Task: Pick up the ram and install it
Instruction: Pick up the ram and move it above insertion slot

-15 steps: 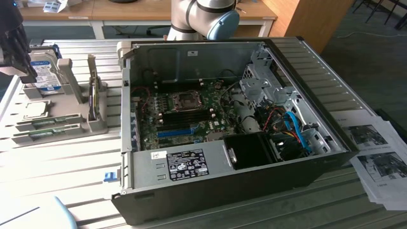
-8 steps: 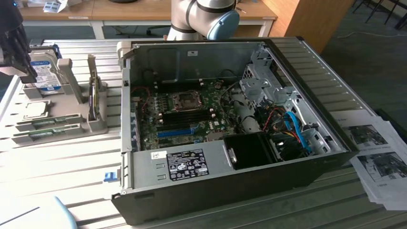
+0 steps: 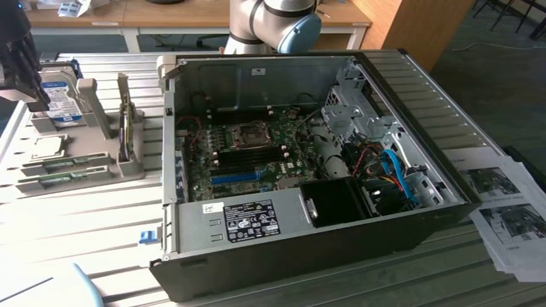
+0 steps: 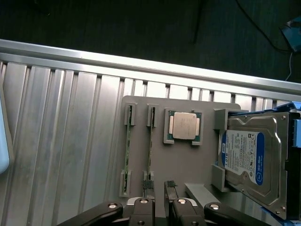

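Note:
Two rams stand on edge in a grey holder [image 4: 188,155]: one ram [image 4: 150,143] nearer the CPU and a second ram [image 4: 128,146] beside it. In the exterior view they are thin green sticks, one ram [image 3: 64,165] and the other [image 3: 60,183], at the holder's front. My gripper [image 4: 159,187] hangs above the holder, open, with nothing between its fingers; one fingertip [image 4: 148,184] lines up with the end of the nearer ram. In the exterior view the gripper [image 3: 25,83] is a dark shape over the holder at the far left.
The holder also carries a CPU [image 4: 184,126] and a silver hard drive [image 4: 254,160]. An open computer case [image 3: 298,256] stands in the middle, with its motherboard [image 3: 247,160] and a blue slot [image 3: 234,177] exposed. Printed sheets [image 3: 503,211] lie at the exterior view's right.

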`<state>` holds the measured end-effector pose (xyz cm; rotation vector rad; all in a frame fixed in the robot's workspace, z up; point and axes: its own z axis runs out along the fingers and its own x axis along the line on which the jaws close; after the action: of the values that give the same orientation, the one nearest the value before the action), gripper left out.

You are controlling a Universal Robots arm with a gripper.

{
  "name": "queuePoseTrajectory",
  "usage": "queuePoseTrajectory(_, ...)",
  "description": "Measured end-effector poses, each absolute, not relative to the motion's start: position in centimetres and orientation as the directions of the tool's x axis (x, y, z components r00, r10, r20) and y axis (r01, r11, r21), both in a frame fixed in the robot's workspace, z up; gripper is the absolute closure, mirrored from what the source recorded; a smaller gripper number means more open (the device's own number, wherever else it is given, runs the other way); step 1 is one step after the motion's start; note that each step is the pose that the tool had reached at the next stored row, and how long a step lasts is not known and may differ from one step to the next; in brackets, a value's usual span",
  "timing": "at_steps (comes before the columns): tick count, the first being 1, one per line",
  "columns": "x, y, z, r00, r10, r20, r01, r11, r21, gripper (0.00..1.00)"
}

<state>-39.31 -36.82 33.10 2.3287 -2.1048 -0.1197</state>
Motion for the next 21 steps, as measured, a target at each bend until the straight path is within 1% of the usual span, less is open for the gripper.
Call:
queuePoseTrajectory(10, -39.3, -36.8, 33.1, 0.081, -0.995, -0.056, -0.995, -0.084, 0.051, 0.78)
queuePoseTrajectory(21, -39.3, -36.8, 32.0, 0.075, -0.996, -0.056, -0.996, -0.078, 0.051, 0.78)
